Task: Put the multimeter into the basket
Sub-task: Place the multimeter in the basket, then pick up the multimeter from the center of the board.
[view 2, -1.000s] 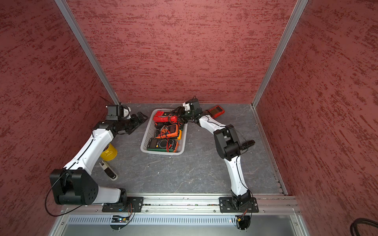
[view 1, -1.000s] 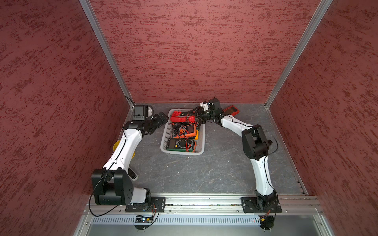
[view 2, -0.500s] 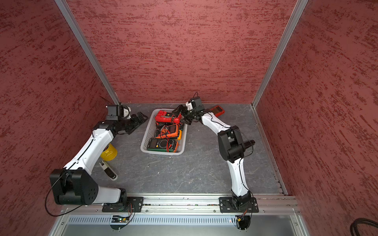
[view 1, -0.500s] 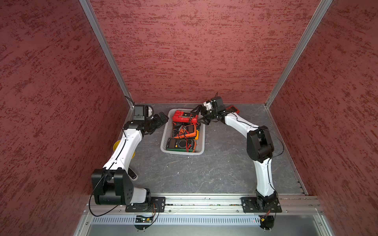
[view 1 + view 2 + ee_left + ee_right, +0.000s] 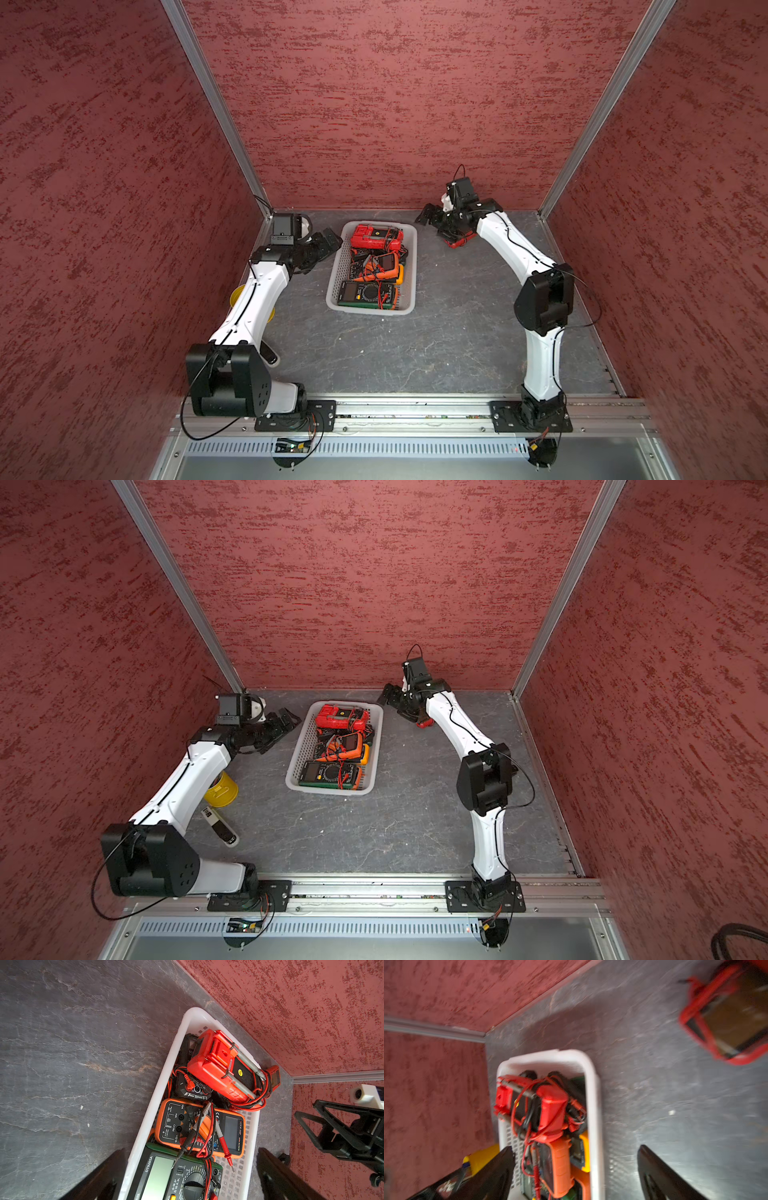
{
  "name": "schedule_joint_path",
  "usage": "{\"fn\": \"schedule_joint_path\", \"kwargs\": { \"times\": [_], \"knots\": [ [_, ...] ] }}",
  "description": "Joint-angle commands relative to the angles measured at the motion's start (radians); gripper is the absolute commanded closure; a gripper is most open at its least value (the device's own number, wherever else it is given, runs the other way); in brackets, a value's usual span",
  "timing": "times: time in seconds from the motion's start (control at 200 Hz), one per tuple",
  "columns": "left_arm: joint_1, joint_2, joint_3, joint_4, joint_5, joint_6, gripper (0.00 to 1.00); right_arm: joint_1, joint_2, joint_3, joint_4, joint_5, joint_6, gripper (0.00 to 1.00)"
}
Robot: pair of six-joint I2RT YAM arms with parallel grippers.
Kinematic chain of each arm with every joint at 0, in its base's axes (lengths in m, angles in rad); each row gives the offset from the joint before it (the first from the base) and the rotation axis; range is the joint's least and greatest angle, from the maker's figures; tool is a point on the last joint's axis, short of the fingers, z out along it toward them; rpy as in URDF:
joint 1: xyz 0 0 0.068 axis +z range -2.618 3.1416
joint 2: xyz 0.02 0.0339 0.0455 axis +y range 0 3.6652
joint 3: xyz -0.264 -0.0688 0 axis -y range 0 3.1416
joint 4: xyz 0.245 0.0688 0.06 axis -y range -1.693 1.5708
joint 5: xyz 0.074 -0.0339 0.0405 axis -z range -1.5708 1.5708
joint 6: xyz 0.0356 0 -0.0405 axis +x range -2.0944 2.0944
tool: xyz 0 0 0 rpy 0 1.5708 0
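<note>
The white perforated basket (image 5: 412,270) (image 5: 377,746) stands mid-table and holds several multimeters: a red one (image 5: 376,237) (image 5: 214,1068) face down at the far end, an orange one (image 5: 384,264) (image 5: 199,1126), and a green one (image 5: 365,293) nearest. Another red multimeter (image 5: 459,243) (image 5: 424,724) (image 5: 733,1016) lies on the table right of the basket, by the back wall. My right gripper (image 5: 432,222) (image 5: 392,702) (image 5: 575,1147) hovers open and empty between it and the basket's far right corner. My left gripper (image 5: 328,249) (image 5: 286,723) (image 5: 191,1150) is open and empty at the basket's left side.
A yellow cup (image 5: 222,789) (image 5: 481,1159) stands on the left, partly under my left arm. A small black and white device (image 5: 220,827) lies nearer the front. Red walls close the back and both sides of the grey table (image 5: 436,340).
My right gripper opened and let go of the red multimeter in the basket's far end, then drew back to the right and up. The left arm has not moved.
</note>
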Motion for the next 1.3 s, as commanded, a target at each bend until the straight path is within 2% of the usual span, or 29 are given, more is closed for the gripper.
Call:
{"fn": "schedule_joint_path", "kwargs": {
  "times": [0.0, 0.105, 0.17, 0.25, 0.321, 0.476, 0.621, 0.922, 1.292],
  "knots": [
    [-0.006, -0.004, 0.023, -0.003, -0.015, 0.024, 0.00, -0.063, 0.087, 0.096, -0.133, 0.175, -0.111, 0.13],
    [-0.005, -0.006, 0.025, -0.003, -0.009, 0.026, 0.00, -0.079, 0.192, 0.226, -0.175, 0.298, -0.179, 0.12],
    [-0.007, -0.005, 0.026, -0.005, -0.005, 0.029, 0.00, -0.085, 0.277, 0.352, -0.221, 0.379, -0.203, 0.09],
    [-0.009, -0.001, 0.031, -0.007, -0.002, 0.034, 0.00, -0.091, 0.390, 0.523, -0.292, 0.460, -0.200, 0.02],
    [-0.012, 0.002, 0.034, -0.008, -0.003, 0.035, 0.00, -0.092, 0.459, 0.633, -0.324, 0.505, -0.180, 0.01],
    [-0.016, 0.011, 0.042, -0.004, 0.000, 0.033, 0.00, -0.092, 0.515, 0.635, -0.278, 0.562, -0.146, 0.01],
    [-0.020, 0.026, 0.051, -0.005, 0.015, 0.039, 0.00, -0.093, 0.552, 0.637, -0.263, 0.584, -0.176, 0.01],
    [-0.022, 0.056, 0.059, 0.001, 0.028, 0.044, 0.00, -0.101, 0.608, 0.636, -0.316, 0.535, -0.213, 0.01],
    [-0.022, 0.054, 0.056, 0.006, 0.023, 0.041, 0.00, -0.106, 0.616, 0.624, -0.434, 0.535, -0.212, 0.01]
  ]
}}
